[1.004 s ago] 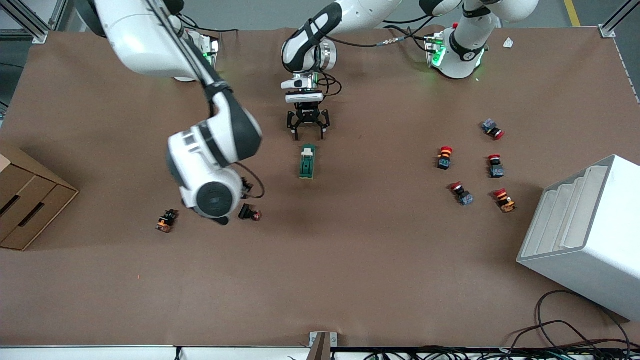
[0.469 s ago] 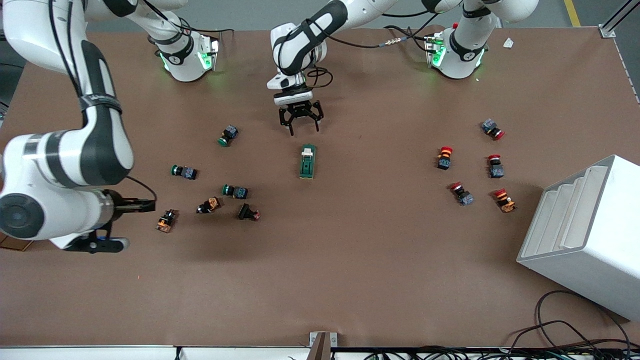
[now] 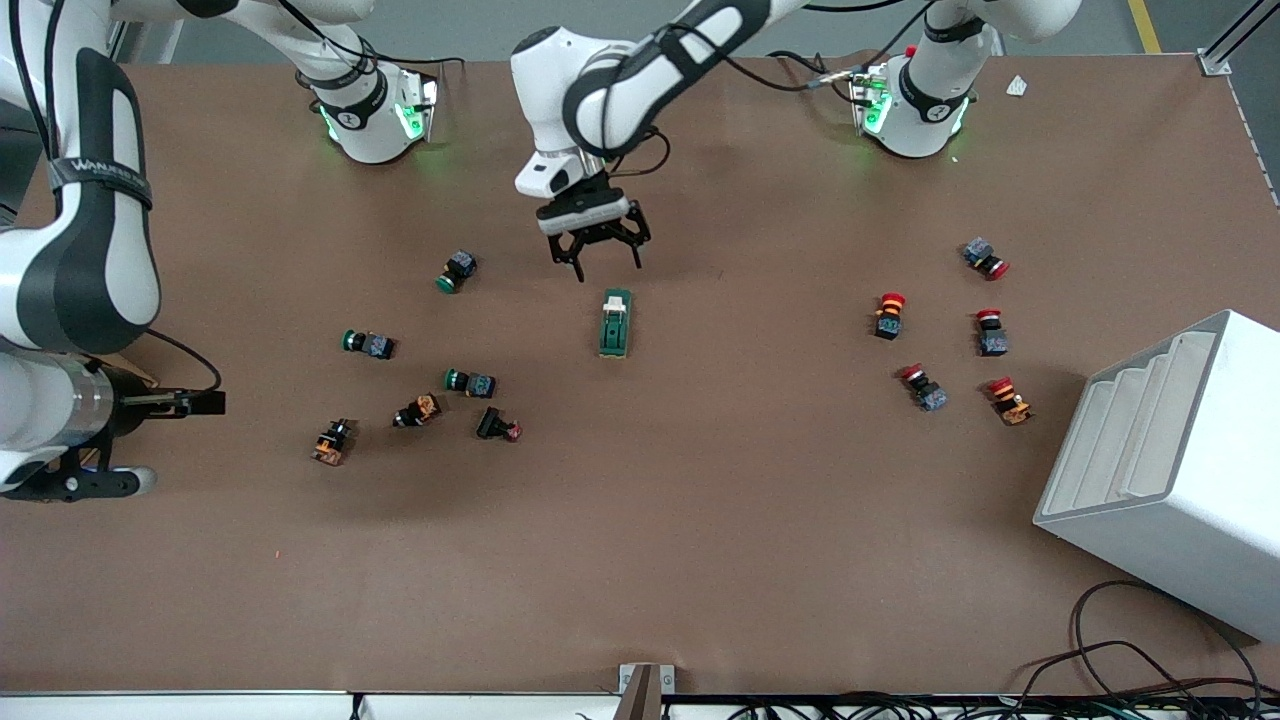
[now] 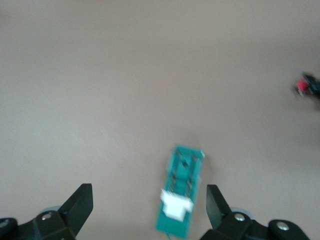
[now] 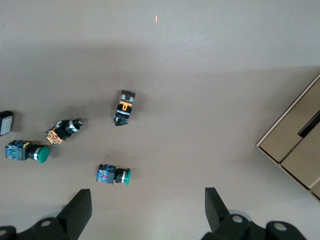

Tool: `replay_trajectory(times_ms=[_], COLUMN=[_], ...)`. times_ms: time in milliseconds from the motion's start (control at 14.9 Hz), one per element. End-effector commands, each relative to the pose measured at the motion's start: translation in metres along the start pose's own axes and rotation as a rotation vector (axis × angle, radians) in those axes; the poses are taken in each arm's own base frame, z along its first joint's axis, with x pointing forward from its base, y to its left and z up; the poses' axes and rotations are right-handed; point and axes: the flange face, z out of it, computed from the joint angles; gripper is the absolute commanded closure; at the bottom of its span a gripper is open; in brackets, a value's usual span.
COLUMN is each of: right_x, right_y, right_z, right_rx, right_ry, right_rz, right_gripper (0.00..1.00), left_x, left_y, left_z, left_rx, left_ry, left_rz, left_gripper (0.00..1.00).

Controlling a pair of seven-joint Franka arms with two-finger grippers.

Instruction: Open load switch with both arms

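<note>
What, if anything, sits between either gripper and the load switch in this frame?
Nothing visible blocks the left gripper: it hangs with jaws open over bare table just beside the load switch. The right gripper, jaws open near the cardboard box, has several green-capped push-buttons and other small parts lying on the table between it and the switch.

My left wrist view is smeared: the small dark green oblong load switch (image 4: 180, 192) shows only a pale blob for its toggle, and a red-tipped part (image 4: 306, 86) at the frame edge is unreadable. The right hand (image 3: 205, 403) is mostly in view near the front view's edge, with a brown cardboard box (image 5: 295, 145) cropped in its wrist view. I cannot read the markings on the red-capped push-buttons (image 3: 888, 315); they are too small.
</note>
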Motion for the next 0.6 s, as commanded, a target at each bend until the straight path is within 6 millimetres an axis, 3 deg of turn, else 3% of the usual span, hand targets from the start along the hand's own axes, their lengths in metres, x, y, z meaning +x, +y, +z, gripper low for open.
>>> replay_trajectory(times_ms=[0,201,335,536], right_x=[-0.019,-0.027,-0.035,-0.037], right_y=[0.0,-0.003,0.004,0.01], right_z=[-0.022,-0.026,-0.046,-0.05], right_rx=[-0.005,-0.009,-0.003,0.012], right_ry=[0.024,-0.018,-0.011,-0.01], right_rz=[-0.002,-0.012,-0.002,-0.005], right_gripper=[0.0,0.0,0.0,0.0], left_x=[0.064,0.136,0.171,0.226], left_y=[-0.033,-0.063,-0.082,-0.112], left_z=[-0.013,-0.026,-0.033,-0.038], left_rx=[-0.006,-0.007,0.037,0.016], left_ry=[-0.07,-0.153,-0.196,-0.268], left_rz=[-0.009,-0.063,-0.072,-0.132], left_gripper=[0.0,0.0,0.0,0.0])
